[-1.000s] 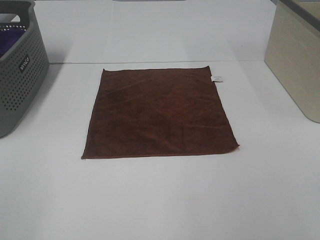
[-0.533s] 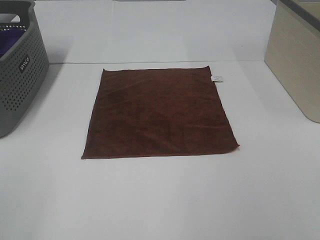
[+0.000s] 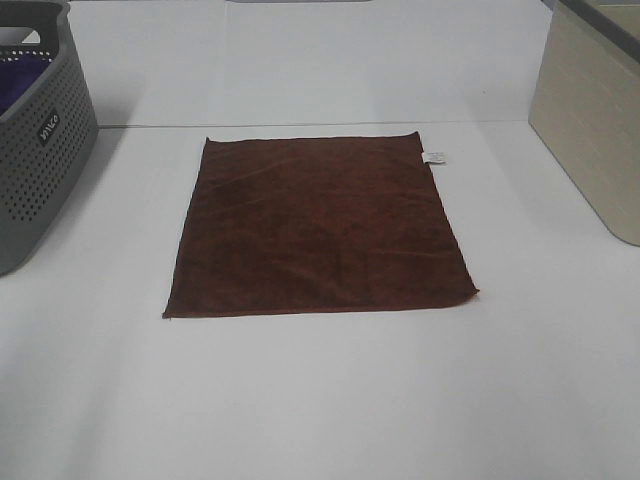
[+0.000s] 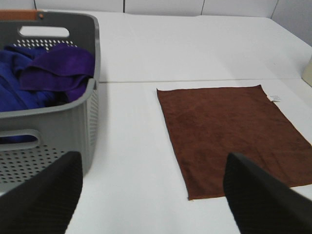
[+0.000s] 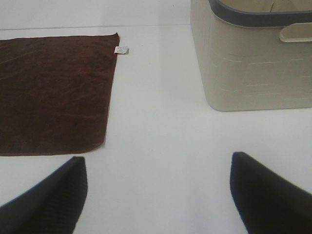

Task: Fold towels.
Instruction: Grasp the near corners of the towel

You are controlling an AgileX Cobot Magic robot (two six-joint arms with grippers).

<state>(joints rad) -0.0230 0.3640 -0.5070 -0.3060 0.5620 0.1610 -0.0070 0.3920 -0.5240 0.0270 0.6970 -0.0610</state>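
A white table point(image 3: 320, 400) carries everything. At its left edge stands a grey perforated laundry basket point(image 4: 53, 122) with handle slots. Inside it a purple cloth point(image 4: 58, 68) is bunched on top of a blue cloth point(image 4: 14, 87). At the right edge stands a beige bin point(image 5: 253, 68) with a grey rim; what is inside it cannot be made out.

Between the two containers and well apart from both, the dark reddish-brown towel point(image 3: 315, 225) lies spread flat in a single layer in the middle of the table. Its four corners are out and nothing touches it.

The left gripper point(image 4: 152, 161) is spread wide. Its two dark fingers are far apart, with nothing between them, above bare table between the basket and the towel's near left corner. The right gripper point(image 5: 157, 158) is spread just as wide and also holds nothing. It is over bare table between the towel's near right corner and the bin.

A small white tag point(image 3: 434, 157) sticks out at the towel's far right corner.
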